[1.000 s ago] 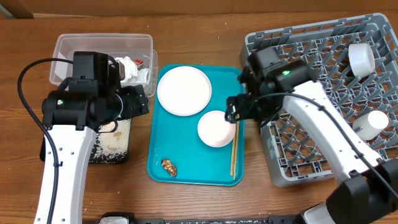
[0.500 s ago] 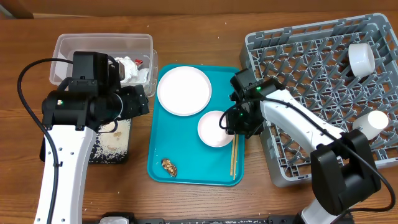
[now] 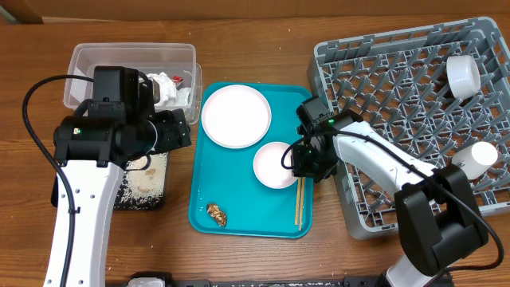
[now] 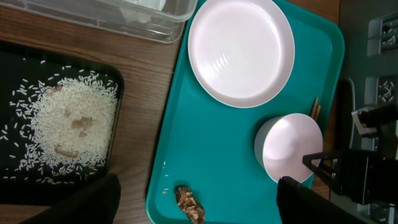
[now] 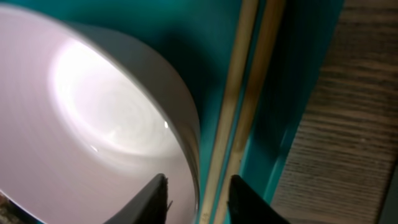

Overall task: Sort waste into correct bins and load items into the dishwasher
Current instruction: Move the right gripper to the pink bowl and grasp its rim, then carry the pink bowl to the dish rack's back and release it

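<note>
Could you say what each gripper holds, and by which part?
Nothing: the right gripper is open astride the rim of the white bowl; the left gripper is open, empty.

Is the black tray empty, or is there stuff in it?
Not empty. The black tray holds a spread pile of pale rice-like crumbs.

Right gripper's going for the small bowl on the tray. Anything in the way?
Nothing separates the right gripper from the bowl; its open jaws straddle the rim. But the chopsticks lie right beside that rim, inside the same gap, and might get pinched too.
</note>
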You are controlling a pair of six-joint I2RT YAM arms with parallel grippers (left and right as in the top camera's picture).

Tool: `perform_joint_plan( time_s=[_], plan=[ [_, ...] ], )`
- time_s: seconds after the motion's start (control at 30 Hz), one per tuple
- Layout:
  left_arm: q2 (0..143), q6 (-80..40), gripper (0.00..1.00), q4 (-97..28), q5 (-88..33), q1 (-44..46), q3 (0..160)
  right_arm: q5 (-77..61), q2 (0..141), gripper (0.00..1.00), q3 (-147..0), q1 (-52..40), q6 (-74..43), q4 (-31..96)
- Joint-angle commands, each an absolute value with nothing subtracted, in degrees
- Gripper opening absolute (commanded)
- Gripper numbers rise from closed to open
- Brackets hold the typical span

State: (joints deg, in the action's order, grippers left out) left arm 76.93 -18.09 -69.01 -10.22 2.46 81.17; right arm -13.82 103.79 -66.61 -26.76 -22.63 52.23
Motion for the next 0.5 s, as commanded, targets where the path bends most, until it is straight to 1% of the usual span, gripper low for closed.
perform_joint_plan(
  time_s=[0.0, 0.07, 0.1, 0.13, 0.37, 0.47],
  plan=[
    [76.8, -18.2, 0.82, -69.0, -9.9, 2.2, 82.1, -13.3, 103.9, 0.24, -66.4, -27.0, -23.0, 51.6],
    [76.8, -18.2, 0.82, -69.0, -9.9, 2.2, 82.1, -13.3, 103.9, 0.18, -66.4, -27.0, -23.0, 51.6],
    [76.8, -18.2, 0.82, -69.0, -9.9, 2.2, 82.1, -13.3, 103.9, 0.08, -66.5, -27.0, -23.0, 51.7],
    [76.8, -18.2, 0.82, -69.0, -9.9, 2.2, 82.1, -13.3, 103.9, 0.04, -66.5, -27.0, -23.0, 51.8],
    [76.8, -18.2, 0.82, -69.0, -9.9, 2.2, 82.1, -12.1, 102.7, 0.04, -72.5, -26.9, -22.5, 57.3],
    [76.8, -18.2, 0.83, -69.0, -9.9, 2.2, 82.1, -7.0, 99.0, 0.04, -79.6, -26.9, -22.3, 61.7]
  ],
)
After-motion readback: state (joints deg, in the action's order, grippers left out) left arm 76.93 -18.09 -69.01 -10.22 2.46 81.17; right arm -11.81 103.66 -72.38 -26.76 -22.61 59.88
